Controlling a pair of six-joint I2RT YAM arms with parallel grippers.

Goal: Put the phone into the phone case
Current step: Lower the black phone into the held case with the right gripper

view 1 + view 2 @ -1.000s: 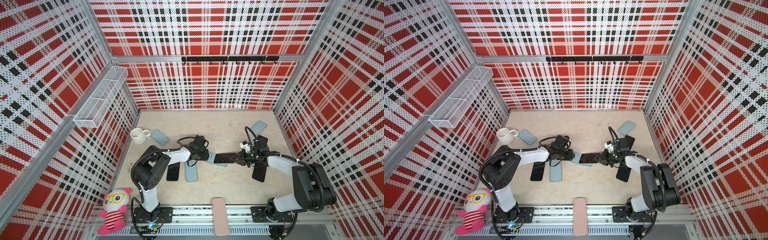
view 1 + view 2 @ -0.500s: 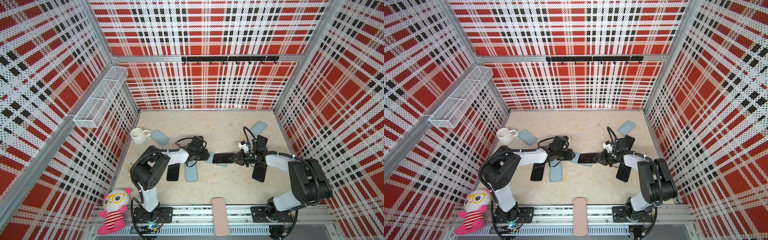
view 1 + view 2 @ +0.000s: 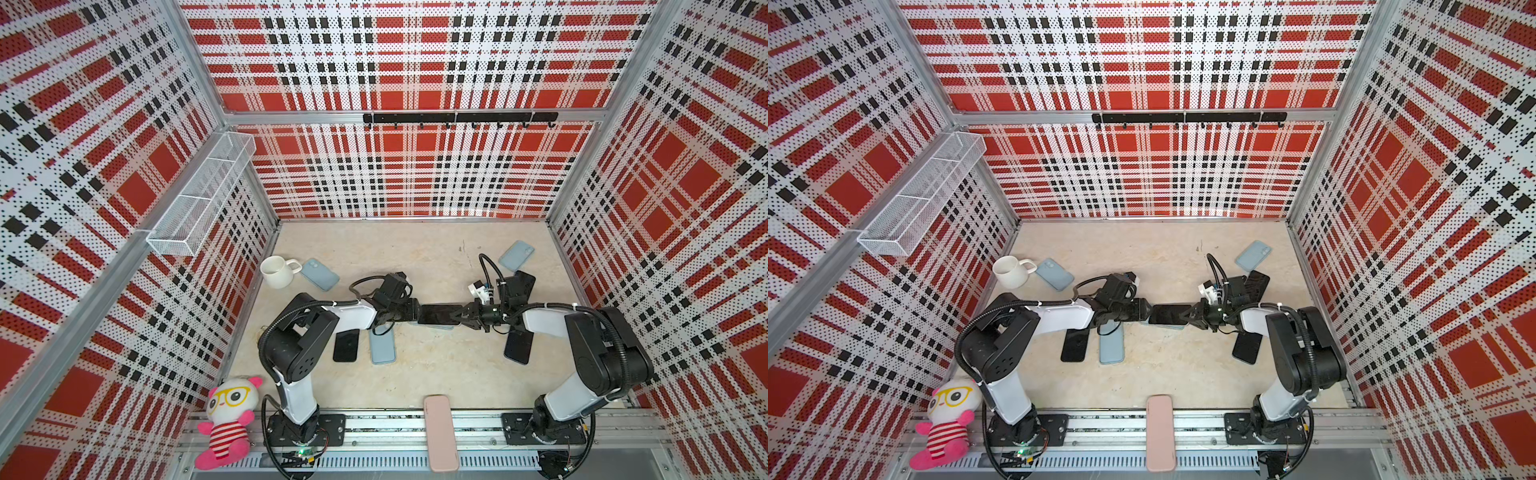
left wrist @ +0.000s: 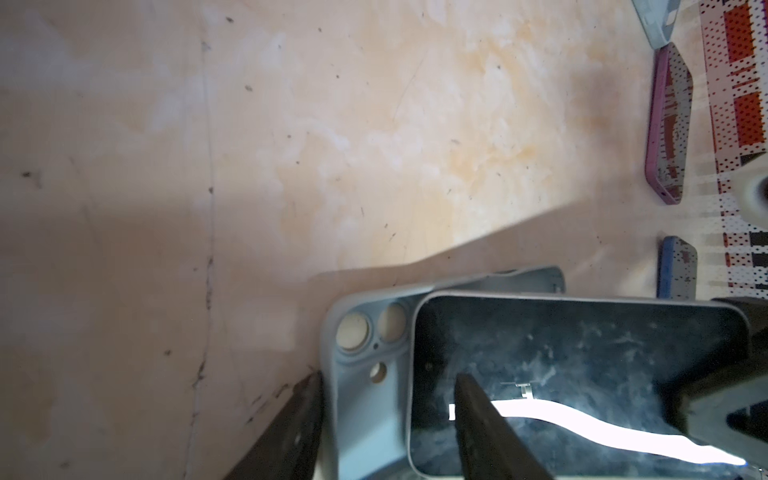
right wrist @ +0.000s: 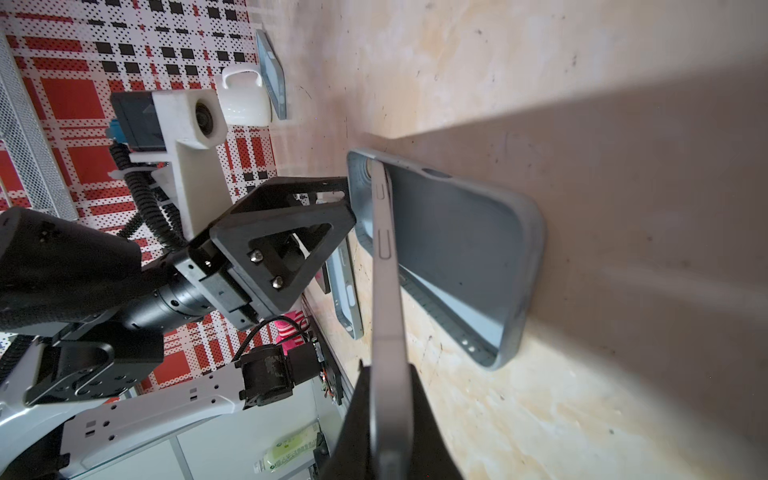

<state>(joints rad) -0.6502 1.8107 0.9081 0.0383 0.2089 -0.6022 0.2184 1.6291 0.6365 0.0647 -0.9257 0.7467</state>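
Setting: plaid walls of red, black and white box in a pale, marbled desk (image 3: 395, 257), seen from above.
Phone: a dark phone (image 3: 438, 314) sits at mid-desk, screen up and tilted. Its left end rests at the camera-hole end of the case, and its right end is raised.
Phone case: a pale blue phone case (image 5: 457, 249) lies flat on the desk, open side up, directly under the phone.
Long axis: both run side to side along the line between the arms, with the case slightly skewed to the phone.
Right gripper (image 5: 388, 374): clamped narrow on the phone's raised right end.
Left gripper (image 4: 386, 376): jaws parted, one outside the case's end wall and one over the screen. It appears to be pinching nothing.
Next move, as a judgement: the right arm has the phone, so the raised end needs lowering into the case.
Around: a white mug (image 3: 277, 271) stands at the back left, and a plush toy (image 3: 228, 419) sits at the front left.
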